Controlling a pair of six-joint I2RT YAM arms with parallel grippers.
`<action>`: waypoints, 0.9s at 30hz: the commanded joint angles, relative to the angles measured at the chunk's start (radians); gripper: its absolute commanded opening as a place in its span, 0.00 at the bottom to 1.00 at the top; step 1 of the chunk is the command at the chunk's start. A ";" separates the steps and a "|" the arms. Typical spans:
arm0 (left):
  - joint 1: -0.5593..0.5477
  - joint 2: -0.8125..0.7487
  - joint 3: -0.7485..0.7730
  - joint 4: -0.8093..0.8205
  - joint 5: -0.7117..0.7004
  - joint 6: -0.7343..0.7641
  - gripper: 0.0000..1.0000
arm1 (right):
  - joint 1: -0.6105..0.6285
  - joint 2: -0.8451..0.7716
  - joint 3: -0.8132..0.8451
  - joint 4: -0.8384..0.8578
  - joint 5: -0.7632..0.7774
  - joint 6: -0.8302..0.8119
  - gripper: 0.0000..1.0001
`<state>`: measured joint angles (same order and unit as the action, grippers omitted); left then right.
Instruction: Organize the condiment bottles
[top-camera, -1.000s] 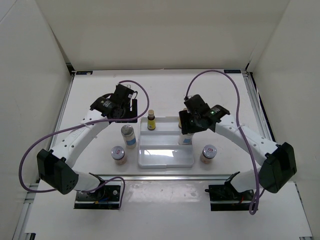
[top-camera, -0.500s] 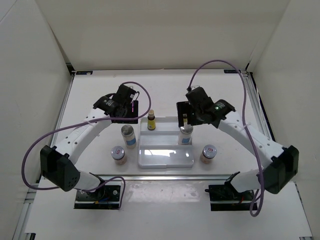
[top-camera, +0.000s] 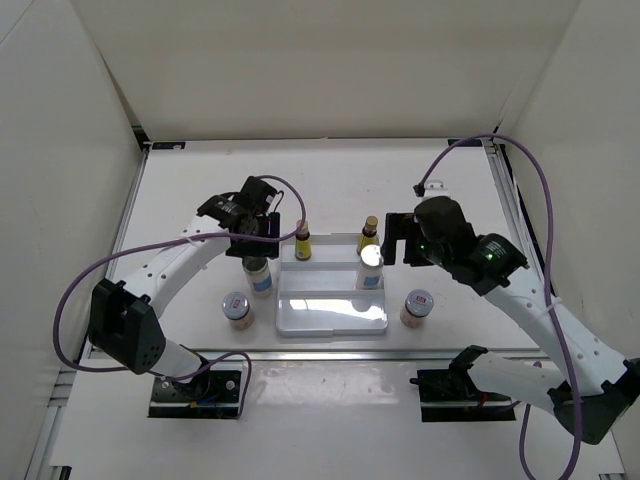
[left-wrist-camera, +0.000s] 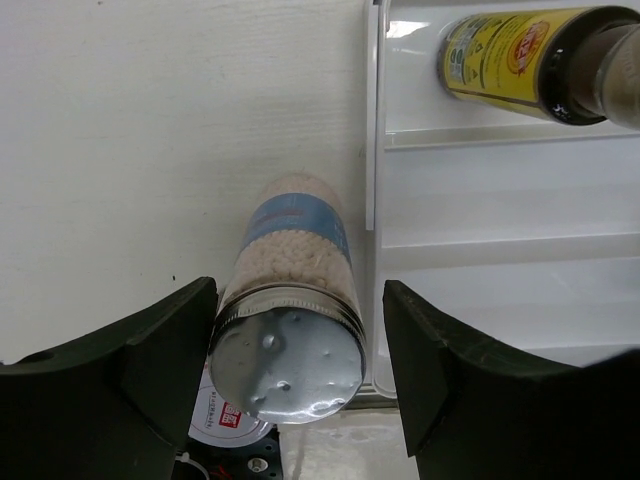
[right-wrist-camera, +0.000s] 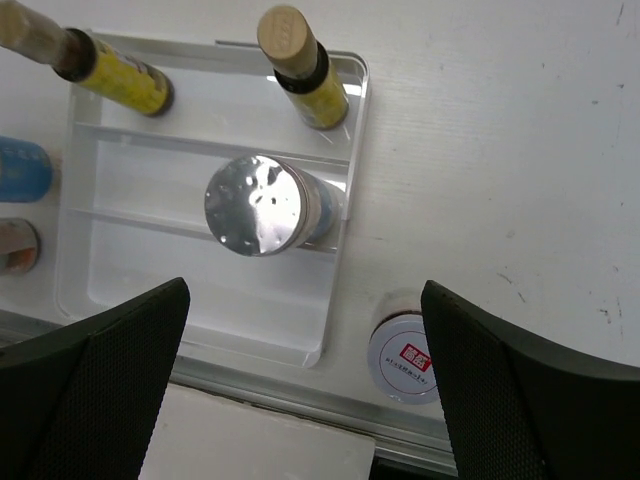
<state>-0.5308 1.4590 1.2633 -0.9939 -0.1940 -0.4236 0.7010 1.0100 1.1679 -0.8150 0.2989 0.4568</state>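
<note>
On the white tray (top-camera: 330, 318), the left amber bottle (top-camera: 302, 242) and right amber bottle (top-camera: 369, 231) stand on the 12 o'clock step. A silver-capped white bottle (top-camera: 371, 266) stands one step nearer. The second white bottle (top-camera: 258, 274) stands on the desk (top-camera: 190, 190) at the tray's 9 o'clock, between the spread left fingers (left-wrist-camera: 140, 370). The left wrist view shows its blue label and pale grains. The left jar (top-camera: 236, 308) sits at 8 o'clock and the right jar (top-camera: 417, 305) at 4. The right fingers (right-wrist-camera: 100, 380) hang apart, empty, at 2 o'clock.

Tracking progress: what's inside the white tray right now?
Two amber bottles on the back step; one silver-capped white bottle on the middle step, right side. Its cap hides the tray floor beneath.
</note>
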 joint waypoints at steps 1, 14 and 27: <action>0.002 -0.021 -0.015 -0.011 0.018 -0.021 0.77 | -0.001 0.007 -0.031 -0.013 0.006 0.020 1.00; 0.002 0.012 -0.050 -0.054 0.018 -0.049 0.61 | -0.001 -0.002 -0.060 -0.032 -0.003 0.020 1.00; -0.021 -0.176 0.145 -0.136 0.036 -0.080 0.11 | -0.001 -0.030 -0.080 -0.050 0.006 0.020 1.00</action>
<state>-0.5331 1.3937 1.2881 -1.1160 -0.1772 -0.4904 0.7006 0.9974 1.0954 -0.8608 0.2893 0.4652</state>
